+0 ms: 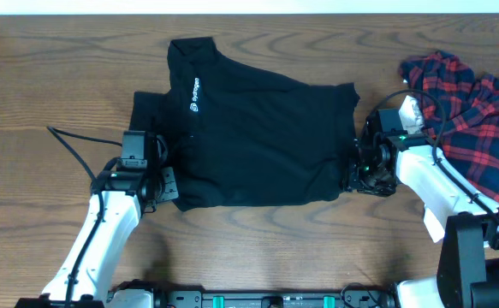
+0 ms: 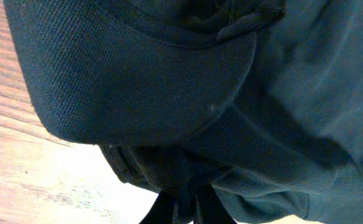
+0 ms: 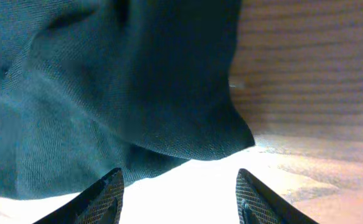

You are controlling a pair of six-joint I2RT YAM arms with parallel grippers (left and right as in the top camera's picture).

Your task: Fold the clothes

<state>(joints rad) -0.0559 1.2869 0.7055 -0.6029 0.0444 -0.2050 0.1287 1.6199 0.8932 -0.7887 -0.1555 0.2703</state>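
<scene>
The left arm's smooth white tubular link (image 1: 103, 227) ends in a boxy black wrist block (image 1: 135, 152), with a thin black cable (image 1: 71, 141) attached. A small green light (image 1: 370, 168) glows on the right wrist. The right gripper (image 3: 178, 198) has dark, cross-hatched fingers (image 3: 106, 198).

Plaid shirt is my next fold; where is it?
Overhead view: plaid shirt lies crumpled at the table's right edge, beside the right arm, right of the black shirt.

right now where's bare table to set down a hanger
bare wood far left of the black shirt, and the front strip below its hem between the left pincer and right pincer. crowded at the shirt's side edges where they sit, and around the plaid shirt far right
</scene>
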